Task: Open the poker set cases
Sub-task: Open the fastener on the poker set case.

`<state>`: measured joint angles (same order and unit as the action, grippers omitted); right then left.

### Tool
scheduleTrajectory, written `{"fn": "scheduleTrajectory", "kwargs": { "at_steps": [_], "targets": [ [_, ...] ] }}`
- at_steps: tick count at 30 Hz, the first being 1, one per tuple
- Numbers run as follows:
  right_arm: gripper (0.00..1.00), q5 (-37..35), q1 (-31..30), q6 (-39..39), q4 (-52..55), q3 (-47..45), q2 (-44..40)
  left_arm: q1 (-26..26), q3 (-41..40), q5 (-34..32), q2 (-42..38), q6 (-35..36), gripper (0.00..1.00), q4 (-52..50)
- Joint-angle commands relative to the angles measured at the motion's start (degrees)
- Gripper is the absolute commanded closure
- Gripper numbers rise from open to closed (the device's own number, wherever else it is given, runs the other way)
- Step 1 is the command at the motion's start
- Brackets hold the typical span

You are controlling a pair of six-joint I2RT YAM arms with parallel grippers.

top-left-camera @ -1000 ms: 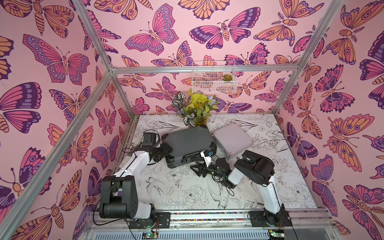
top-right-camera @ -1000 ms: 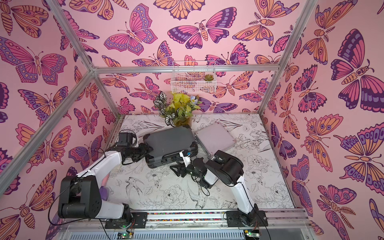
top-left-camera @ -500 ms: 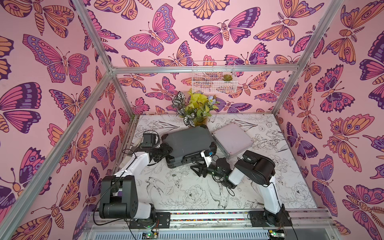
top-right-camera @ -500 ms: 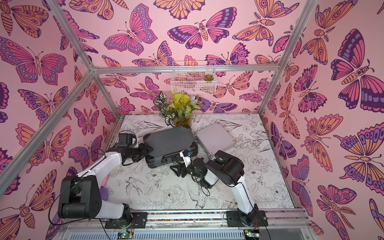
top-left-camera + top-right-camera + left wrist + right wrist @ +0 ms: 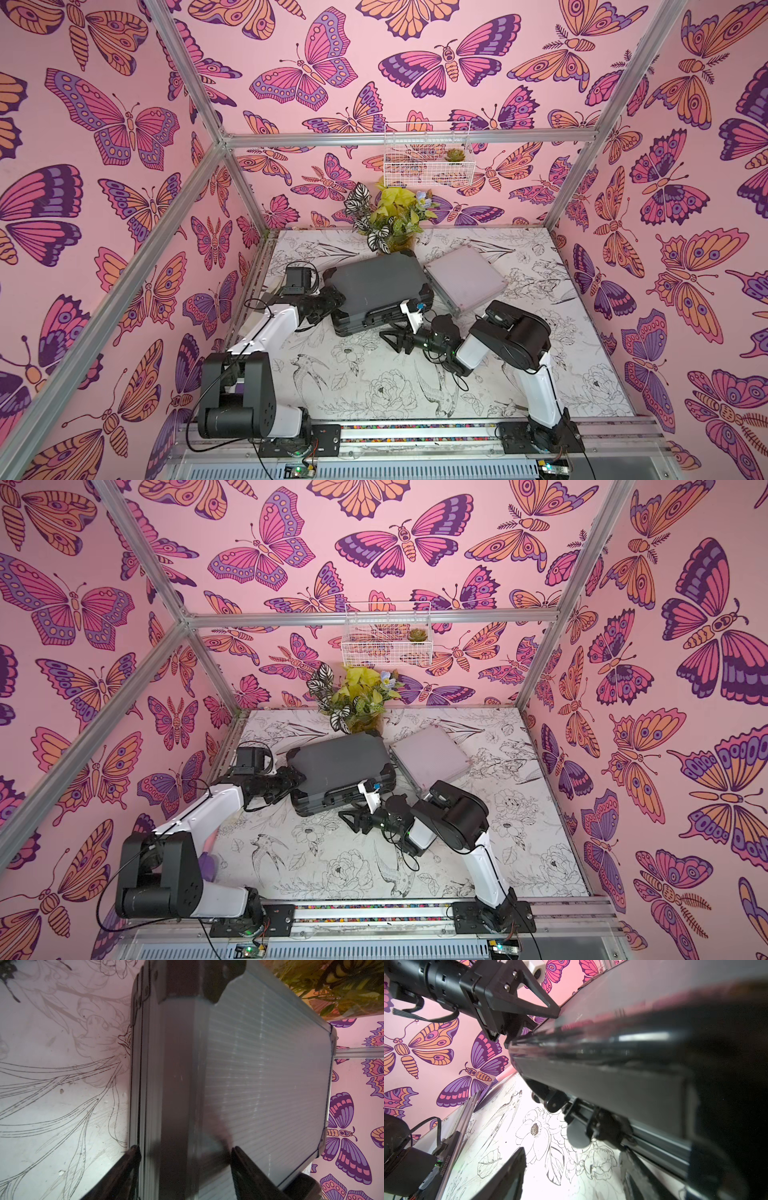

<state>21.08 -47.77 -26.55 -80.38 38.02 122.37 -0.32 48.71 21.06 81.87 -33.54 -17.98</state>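
"JG251018028" on black base bracket (image 5: 445,1164)

The larger dark grey ribbed plastic case (image 5: 376,286) with black corners sits shut near the back of the surface (image 5: 374,374), handle side forward, seemingly tipped a little. The smaller silvery-pink aluminium case (image 5: 463,278) lies flat, closed, just beside its right end.

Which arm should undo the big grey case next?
Probably right: the right pincer is open just in front of the grey case; the left pincer is busy gripping its end.
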Motion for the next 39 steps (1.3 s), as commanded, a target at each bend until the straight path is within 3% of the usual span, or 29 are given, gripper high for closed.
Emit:
{"fn": "scheduleTrajectory", "kwargs": {
  "at_steps": [1,28,39],
  "targets": [
    [0.27,1.61,0.05,0.63,-1.36,1.43,-0.50,0.67,-2.10,-2.69,0.62,0.40,0.30,-3.28],
    [0.26,-0.85,1.46,-1.74,-1.42,-1.42,0.45,0.76,-2.99,-4.20,1.01,0.13,0.31,-3.22],
    [0.26,3.28,1.46,-2.24,-1.35,1.18,1.44,0.77,-3.33,-3.77,1.31,-0.38,0.31,-2.35]
  ]
}}
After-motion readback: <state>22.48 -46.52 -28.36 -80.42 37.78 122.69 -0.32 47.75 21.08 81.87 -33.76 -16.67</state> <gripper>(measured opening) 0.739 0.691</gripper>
